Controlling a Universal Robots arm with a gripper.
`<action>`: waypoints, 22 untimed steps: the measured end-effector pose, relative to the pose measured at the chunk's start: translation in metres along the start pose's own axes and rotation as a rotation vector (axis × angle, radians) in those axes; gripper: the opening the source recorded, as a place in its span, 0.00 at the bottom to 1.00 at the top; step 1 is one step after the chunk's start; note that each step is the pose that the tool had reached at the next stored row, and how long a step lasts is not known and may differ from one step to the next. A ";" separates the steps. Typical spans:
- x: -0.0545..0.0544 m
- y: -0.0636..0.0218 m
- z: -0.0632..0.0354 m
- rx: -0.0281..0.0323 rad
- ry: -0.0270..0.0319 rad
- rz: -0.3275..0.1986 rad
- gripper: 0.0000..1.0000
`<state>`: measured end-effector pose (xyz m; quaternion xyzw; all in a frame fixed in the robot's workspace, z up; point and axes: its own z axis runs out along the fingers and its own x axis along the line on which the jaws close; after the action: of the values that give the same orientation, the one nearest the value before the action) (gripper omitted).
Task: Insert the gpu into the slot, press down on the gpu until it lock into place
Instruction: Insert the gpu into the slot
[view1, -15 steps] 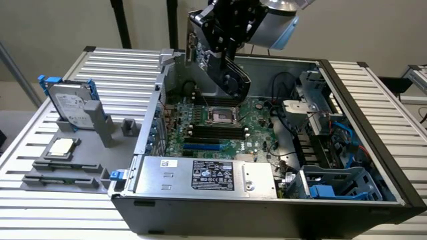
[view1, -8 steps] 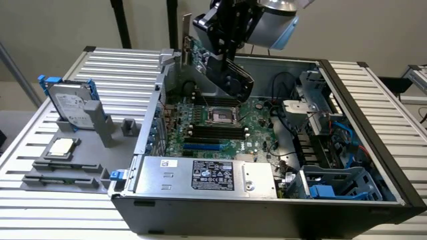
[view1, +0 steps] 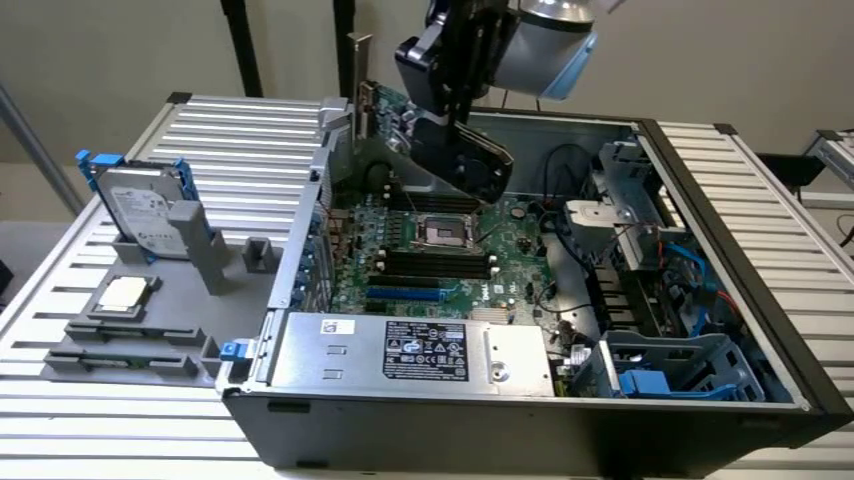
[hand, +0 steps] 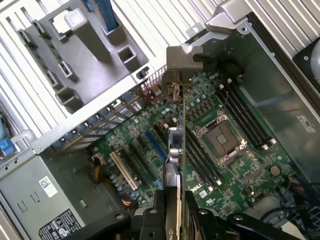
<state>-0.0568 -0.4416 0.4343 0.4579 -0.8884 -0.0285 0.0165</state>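
Observation:
My gripper (view1: 449, 112) is shut on the gpu (view1: 461, 160), a flat black card hanging tilted above the back of the motherboard inside the open computer case. In the wrist view the gpu (hand: 175, 145) runs edge-on away from the gripper (hand: 175, 220), with its metal bracket (hand: 178, 62) at the far end near the case's rear wall. The slot (view1: 404, 295) is a bright-blue strip on the board's near side, close to the power supply. From the wrist the slot (hand: 156, 144) lies beside the card's edge and well below it; the card is clear of the board.
A silver labelled power-supply box (view1: 400, 350) fills the case front. The square CPU socket (view1: 445, 232) and black memory slots (view1: 430, 266) sit mid-board. Cables and a drive cage (view1: 667, 365) crowd the exterior view's right. A hard drive (view1: 140, 210) stands on a grey fixture outside the case.

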 end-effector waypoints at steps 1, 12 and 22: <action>0.000 0.0000 0.0004 0.0012 0.0003 -0.017 0.26; 0.000 -0.0004 0.0051 0.0115 0.0058 -0.218 0.26; 0.000 -0.0009 0.0134 0.0094 0.0068 -0.400 0.26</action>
<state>-0.0568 -0.4416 0.4208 0.6255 -0.7797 -0.0255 0.0114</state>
